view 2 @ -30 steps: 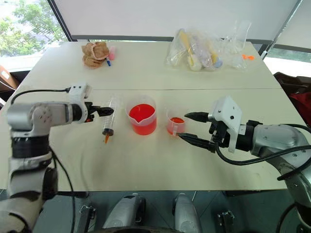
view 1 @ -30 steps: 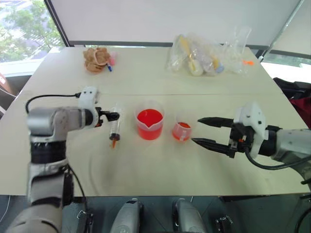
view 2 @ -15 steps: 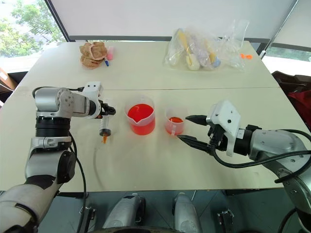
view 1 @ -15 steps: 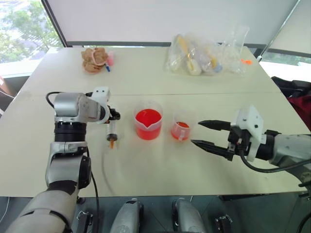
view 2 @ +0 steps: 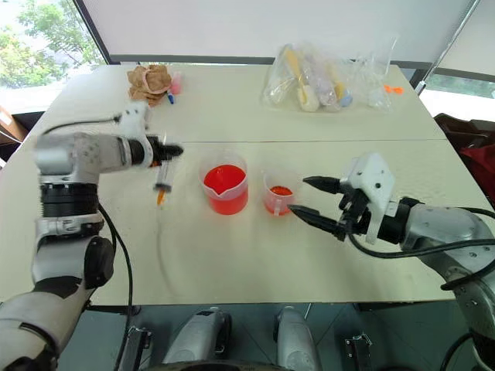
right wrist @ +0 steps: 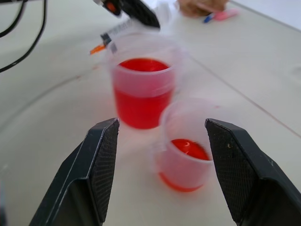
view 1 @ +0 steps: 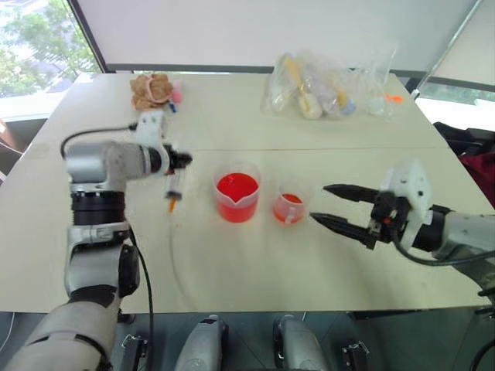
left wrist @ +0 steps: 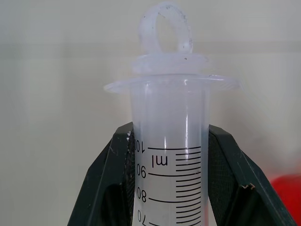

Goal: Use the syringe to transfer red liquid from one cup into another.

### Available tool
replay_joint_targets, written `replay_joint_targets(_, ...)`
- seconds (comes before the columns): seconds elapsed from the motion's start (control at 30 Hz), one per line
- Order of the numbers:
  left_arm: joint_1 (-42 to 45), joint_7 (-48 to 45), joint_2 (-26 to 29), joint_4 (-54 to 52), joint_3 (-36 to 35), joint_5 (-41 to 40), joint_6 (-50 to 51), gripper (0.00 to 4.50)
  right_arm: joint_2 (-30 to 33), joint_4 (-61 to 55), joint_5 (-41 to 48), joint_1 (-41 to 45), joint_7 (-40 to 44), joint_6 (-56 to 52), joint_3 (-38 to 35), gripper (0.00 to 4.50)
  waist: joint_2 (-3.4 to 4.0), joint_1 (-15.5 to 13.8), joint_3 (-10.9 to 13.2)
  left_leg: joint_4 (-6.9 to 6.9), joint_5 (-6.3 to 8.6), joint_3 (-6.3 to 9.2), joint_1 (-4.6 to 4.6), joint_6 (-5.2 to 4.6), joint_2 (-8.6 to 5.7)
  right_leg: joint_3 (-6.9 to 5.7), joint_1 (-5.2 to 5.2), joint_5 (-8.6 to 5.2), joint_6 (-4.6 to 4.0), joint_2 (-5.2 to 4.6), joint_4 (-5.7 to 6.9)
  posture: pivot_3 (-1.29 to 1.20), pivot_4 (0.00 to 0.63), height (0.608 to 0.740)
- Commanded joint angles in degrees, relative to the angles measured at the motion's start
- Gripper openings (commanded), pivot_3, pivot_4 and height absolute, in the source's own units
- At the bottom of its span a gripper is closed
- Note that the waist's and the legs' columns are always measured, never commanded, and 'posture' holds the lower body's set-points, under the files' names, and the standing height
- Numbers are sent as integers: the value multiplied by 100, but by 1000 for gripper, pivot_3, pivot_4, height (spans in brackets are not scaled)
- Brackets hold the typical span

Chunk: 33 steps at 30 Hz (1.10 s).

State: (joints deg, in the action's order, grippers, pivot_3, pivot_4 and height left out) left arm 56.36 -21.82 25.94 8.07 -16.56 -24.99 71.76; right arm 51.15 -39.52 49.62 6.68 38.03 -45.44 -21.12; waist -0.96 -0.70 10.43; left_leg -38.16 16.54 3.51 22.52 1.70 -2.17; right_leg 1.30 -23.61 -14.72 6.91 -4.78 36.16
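Two clear plastic vessels with red liquid (view 1: 237, 187) stand side by side on the pale counter (view 1: 255, 255): the larger spouted clear beaker (view 1: 237, 191), and just to its right the smaller, narrower clear cup (view 1: 288, 203).

Left gripper (view 1: 179, 160) is clamped on the barrel of the large clear plastic syringe (view 1: 175, 185), just below its flange; in the left wrist view both black fingers (left wrist: 115, 183) press the graduated barrel, and the ringed plunger end sits right down on the flange. Syringe hangs to the left of the beaker, orange tip (view 1: 172, 205) down, off the counter.

Right gripper (view 1: 329, 205) is spread wide and empty, just right of the smaller cup, fingers pointing toward it.

Step in hand, judged: syringe picked up, draw not yet begun. Next move calls for carrying the tip over the beaker and dipping it into the liquid; the plunger then needs pulling, presumably by the free right gripper.
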Motion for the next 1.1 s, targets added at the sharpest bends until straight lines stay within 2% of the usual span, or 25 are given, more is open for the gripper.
replay_joint_targets(0.03,54,-679,110,-1005,-680,-835,-695,1408,-50,192,177,340,-105,179,-385,3031,2,8,-1,0,0,-1,-1,0,0,1,0,0,0,-1,-1,0,150,740)
replay_joint_targets(0.1,-25,-754,12,-1269,-806,-1074,-948,1408,-68,333,169,561,-185,234,-428,3031,4,8,-2,3,0,-4,-2,1,0,4,0,0,0,0,-2,0,150,740)
replay_joint_targets(0.2,-235,-795,-546,-2038,-912,-1554,-1661,1408,-107,763,-41,1526,-506,479,-336,3031,3,3,-1,1,0,-6,-4,0,0,4,2,0,0,-1,0,0,150,740)
replay_joint_targets(0.37,-490,-789,-1137,-2431,-688,-2211,-1913,1408,-436,1105,-614,2997,-956,921,347,3031,1,10,-1,-2,0,-2,-4,0,1,2,5,3,0,5,1,0,150,740)
replay_joint_targets(0.43,-647,-826,-1257,-2428,-376,-2094,-2170,1408,-631,1184,-808,3316,-1022,1055,584,3031,3,15,-1,-1,-1,-5,-6,-1,1,5,3,3,0,5,2,0,150,740)
replay_joint_targets(0.6,-1196,-1189,-1199,-2293,571,-1458,-2976,1408,-1042,1197,-959,3675,-1158,1159,882,3031,3,17,-1,0,-1,-9,-6,-1,0,7,1,3,0,8,2,0,150,740)
replay_joint_targets(0.8,-1565,-1249,-1147,-1988,1298,-587,-3923,1408,-1269,1035,-1050,3764,-1186,1124,1187,3031,3,6,-1,0,0,-8,-2,-5,0,8,-1,3,0,7,1,0,150,740)
replay_joint_targets(0.93,-1653,-1274,-1172,-1899,1459,-440,-4160,1408,-1442,1019,-1142,3734,-1215,1165,1330,3031,4,17,-2,0,14,-8,-3,-30,1,7,-2,3,0,8,2,0,150,740)
replay_joint_targets(1.03,-1948,-1447,-1071,-2006,1669,-335,-4290,1408,-1735,1255,-1739,3590,-1171,1465,1980,3031,5,53,-3,0,15,-8,-6,-30,2,8,-2,3,0,11,4,0,150,740)
replay_joint_targets(1.1,-2043,-1475,-1043,-2046,1724,-299,-4343,1408,-1823,1445,-2012,3606,-1129,1608,2132,3031,6,92,-3,1,15,-8,-5,-30,2,8,-4,3,0,11,7,0,150,740)
